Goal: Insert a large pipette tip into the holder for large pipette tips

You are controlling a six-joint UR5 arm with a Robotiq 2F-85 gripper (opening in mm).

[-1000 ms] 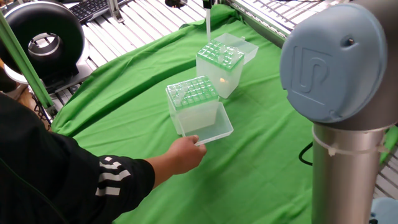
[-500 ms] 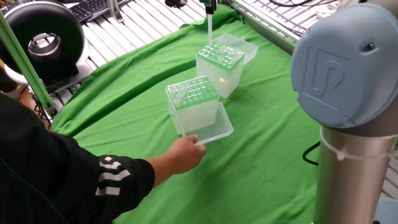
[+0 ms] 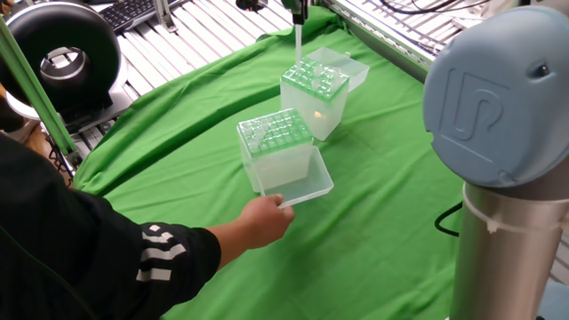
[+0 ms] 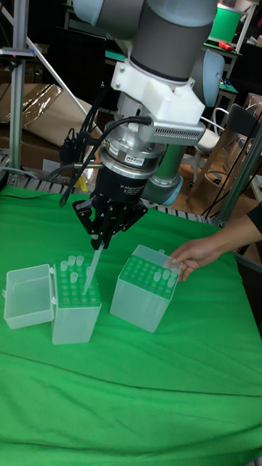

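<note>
My gripper (image 4: 99,239) (image 3: 300,12) is shut on the large pipette tip (image 4: 93,268) (image 3: 298,40), which hangs nearly upright. The tip's lower end is down among the clear tips of the paler box (image 4: 76,312) (image 3: 316,93). The holder for large pipette tips (image 4: 148,287) (image 3: 277,142), with its bright green grid top, stands beside that box. In the tall fixed view it lies to the right of my gripper. Its clear lid (image 3: 304,184) is folded open.
A person's hand (image 4: 193,255) (image 3: 267,219) rests on the holder's open lid. The paler box's lid (image 4: 29,295) (image 3: 345,64) hangs open on its far side. Green cloth (image 3: 178,151) covers the table. The arm's large grey joint (image 3: 498,98) blocks the right of the fixed view.
The arm's big joint has shifted right in the fixed view. The gripper's end now shows at the top edge, a touch lower with the tip. Hand and boxes have stayed put.
</note>
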